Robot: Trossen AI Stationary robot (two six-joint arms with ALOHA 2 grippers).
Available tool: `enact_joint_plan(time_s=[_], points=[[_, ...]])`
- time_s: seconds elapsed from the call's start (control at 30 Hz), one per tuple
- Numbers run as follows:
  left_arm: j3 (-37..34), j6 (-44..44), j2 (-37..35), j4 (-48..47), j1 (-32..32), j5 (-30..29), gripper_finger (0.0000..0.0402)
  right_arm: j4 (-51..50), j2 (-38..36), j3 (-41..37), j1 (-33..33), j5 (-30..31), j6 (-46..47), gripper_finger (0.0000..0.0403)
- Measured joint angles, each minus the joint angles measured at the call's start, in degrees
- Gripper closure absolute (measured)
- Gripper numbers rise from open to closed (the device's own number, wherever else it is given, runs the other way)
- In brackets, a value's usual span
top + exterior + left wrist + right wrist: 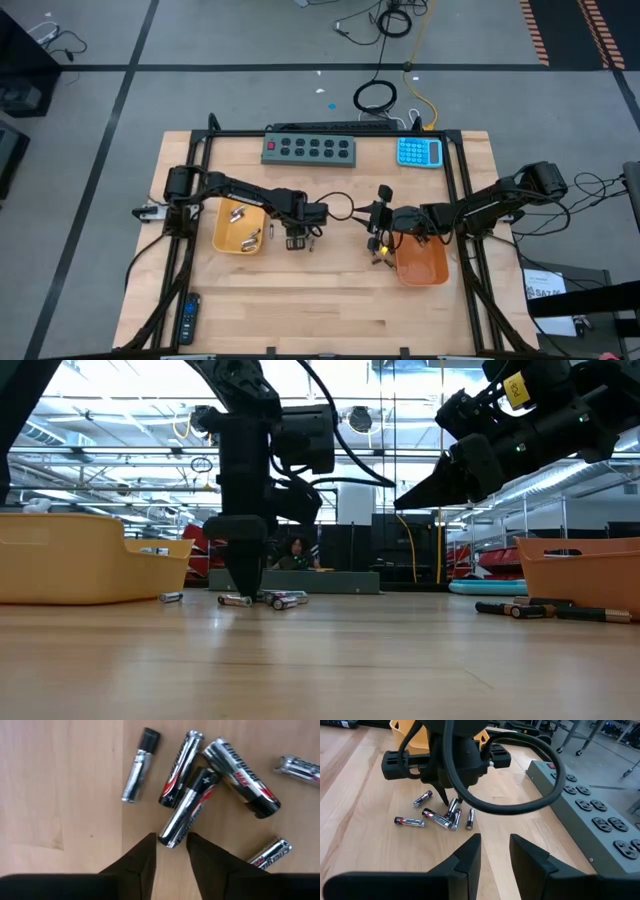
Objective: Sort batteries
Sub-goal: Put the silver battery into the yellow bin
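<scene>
Target was the silver-black AAA battery in the loose cluster on the bare wood, just beside the left tray on its inner side. In the left wrist view its near end sat right at the gap between the left gripper fingertips; long axis ran diagonally away from the claw, roughly in line with the fingers, not across them. Fingers were part-open with nothing between them yet, straddling only the tip. Neighbours were tight: one battery lay touching alongside, a fatter one just beyond, so little side room for the pads.

Left arm was clearly nearer, standing over the cluster in the low view. Right gripper hung above the table near the right tray, fingers apart and empty, pointed toward the cluster. More batteries lay by that tray. Table edges well apart from the pick.
</scene>
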Motion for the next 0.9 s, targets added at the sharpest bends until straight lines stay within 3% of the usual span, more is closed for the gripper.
enact_joint_plan(time_s=[0.2,0.73,0.9], points=[[-0.55,-0.09,0.10,0.50,-0.18,0.32,0.0314,-0.48,0.00,0.00,0.00,0.00,0.69,0.0310],[-0.12,7.65,0.31,2.70,-3.65,-2.54,0.0267,-0.22,0.00,0.02,-0.04,-0.02,0.83,0.0310],[-0.16,11.91,0.33,3.70,-3.61,-1.61,0.0313,-0.26,0.00,0.02,-0.04,-0.02,1.07,0.0310]])
